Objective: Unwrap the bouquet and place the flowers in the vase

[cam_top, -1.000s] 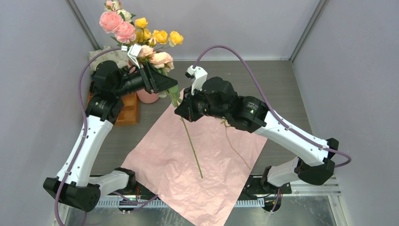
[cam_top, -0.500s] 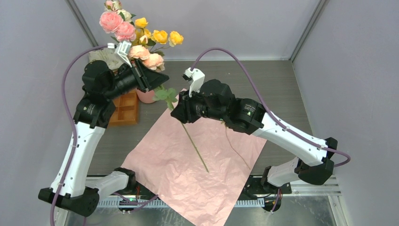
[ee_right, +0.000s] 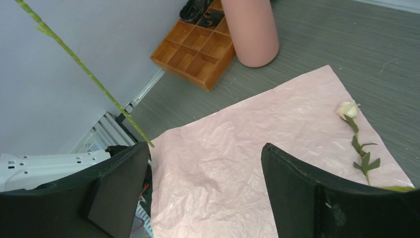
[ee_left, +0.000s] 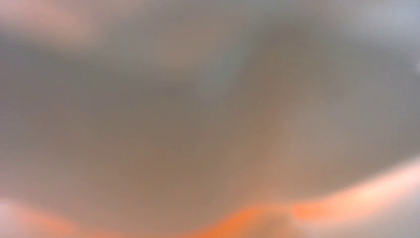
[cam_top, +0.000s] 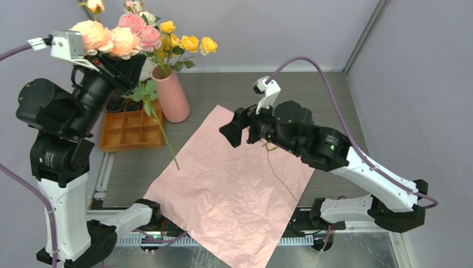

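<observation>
Left gripper high at left, jaws closed on green-stemmed peach roses; wrist view pure blur. Stem's long axis slants down and right, tip hanging on near side of tall salmon-pink cylinder vase, apart from it. Vase sits right of jaws, left arm nearer. Likely need: lift tip over rim. Right gripper jaws wide, empty, over crumpled pink wrapping paper on tabletop, cream rose lying there.

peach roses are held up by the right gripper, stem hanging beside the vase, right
No: the left gripper holds the peach roses up, stem hanging beside the vase; the right gripper is open and empty. The top external view shows it.
</observation>
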